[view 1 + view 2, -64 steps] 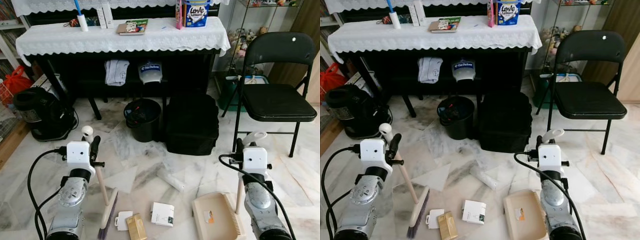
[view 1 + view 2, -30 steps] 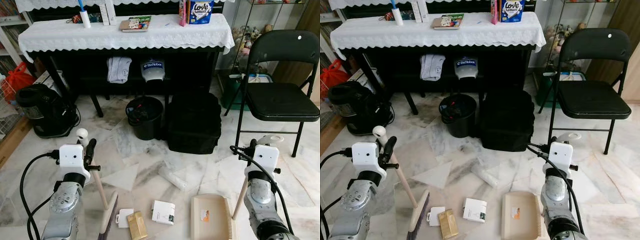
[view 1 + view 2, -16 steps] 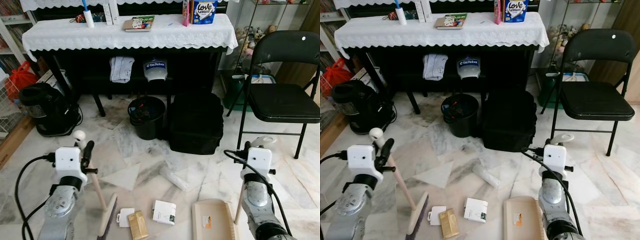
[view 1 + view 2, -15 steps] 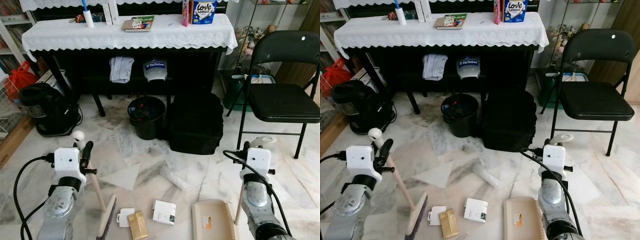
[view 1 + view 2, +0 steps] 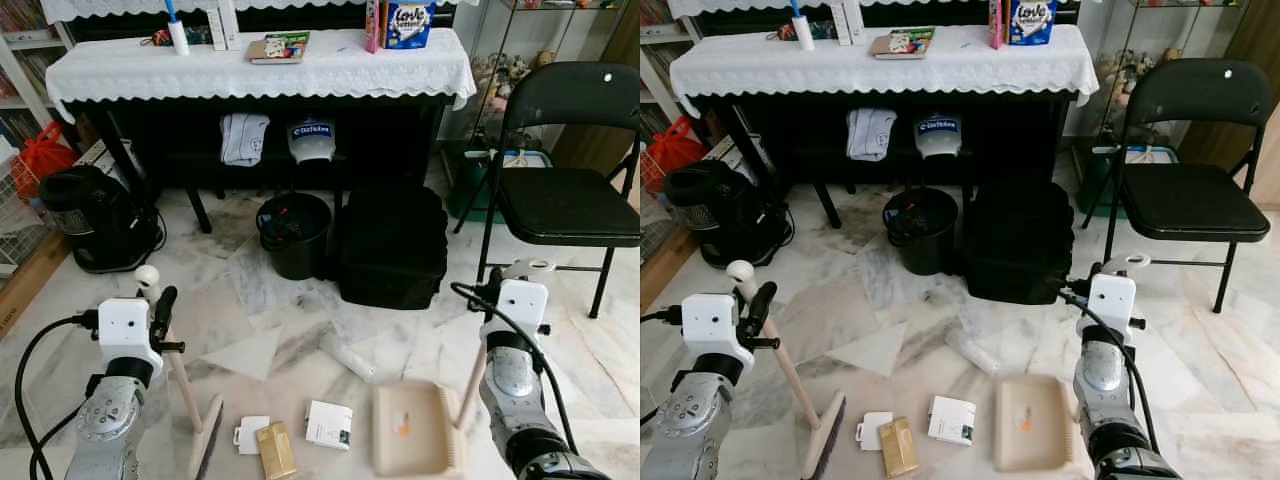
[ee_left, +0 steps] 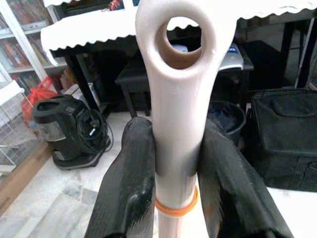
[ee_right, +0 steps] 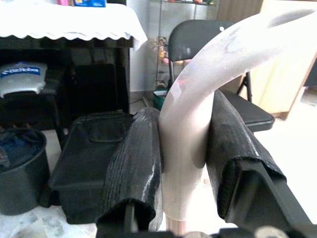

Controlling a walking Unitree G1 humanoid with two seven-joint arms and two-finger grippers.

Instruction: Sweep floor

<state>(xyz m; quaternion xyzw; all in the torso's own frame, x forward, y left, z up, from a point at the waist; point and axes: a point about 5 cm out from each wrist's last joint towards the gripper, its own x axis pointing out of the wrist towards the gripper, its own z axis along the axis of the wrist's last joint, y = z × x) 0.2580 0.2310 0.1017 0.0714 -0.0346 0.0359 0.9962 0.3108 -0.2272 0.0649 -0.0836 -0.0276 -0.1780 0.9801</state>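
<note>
My left gripper (image 5: 161,312) is shut on the pale broom handle (image 6: 176,99), low on the left. The handle slants down to the broom head (image 5: 206,450), which rests on the marble floor. My right gripper (image 5: 492,292) is shut on the curved white handle (image 7: 198,79) of the beige dustpan (image 5: 408,442), whose tray lies on the floor to the right of the litter. Between broom and dustpan lie a white card (image 5: 247,435), a gold packet (image 5: 272,451) and a white box (image 5: 328,424). A white roll (image 5: 345,357) lies further ahead.
Ahead stand a black bin (image 5: 290,236) and a black bag (image 5: 392,250) under a table with a white lace cloth (image 5: 260,72). A black folding chair (image 5: 565,200) is at the right, a black appliance (image 5: 95,220) with its cord at the left.
The dustpan has slid left toward the white box and turned a little. My left arm and the broom have shifted slightly left. The camera has also moved a bit.
</note>
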